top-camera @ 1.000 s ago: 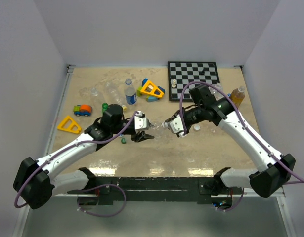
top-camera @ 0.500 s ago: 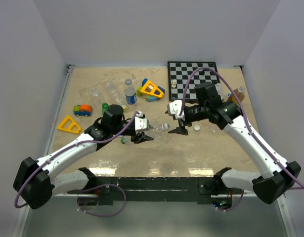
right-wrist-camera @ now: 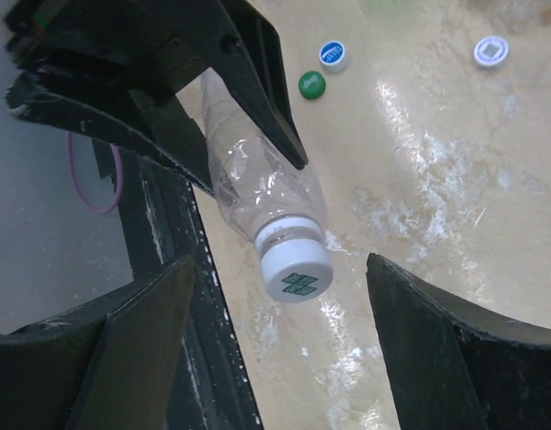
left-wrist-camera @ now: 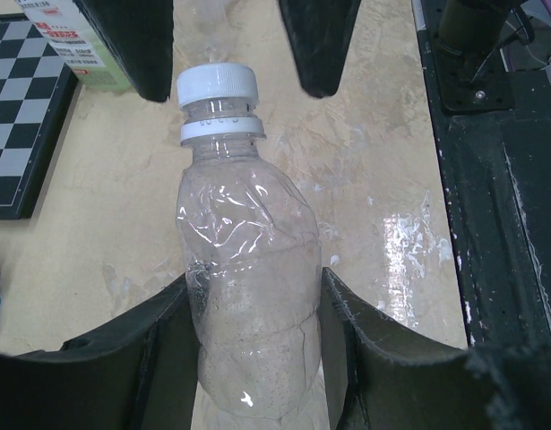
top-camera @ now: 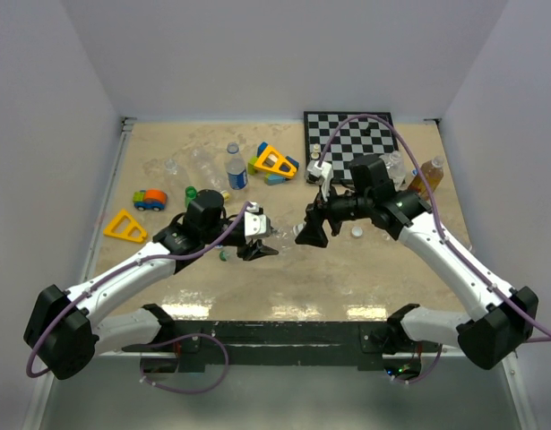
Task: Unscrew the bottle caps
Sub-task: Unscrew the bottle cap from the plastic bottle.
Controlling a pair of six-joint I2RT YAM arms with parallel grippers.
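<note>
White cap [left-wrist-camera: 217, 83] screwed onto clear bottle [left-wrist-camera: 248, 296]

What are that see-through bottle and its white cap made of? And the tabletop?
The bottle looks like thin clear plastic, glossy, its wall dented and creased. The cap looks like opaque white plastic, smooth, with faintly ribbed sides. The table is beige, marbled and glossy enough to mirror lights: probably laminate, possibly stone.

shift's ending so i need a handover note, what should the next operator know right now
Left claw: shut on the clear bottle, gripped by its body.
Right claw: open, jaws either side of the bottle's white cap, not touching it.
Done: a green cap, a blue cap and a loose white cap lie on the table.
Left: unscrew the held bottle's cap; the blue-label bottle at the back also looks capped.
</note>
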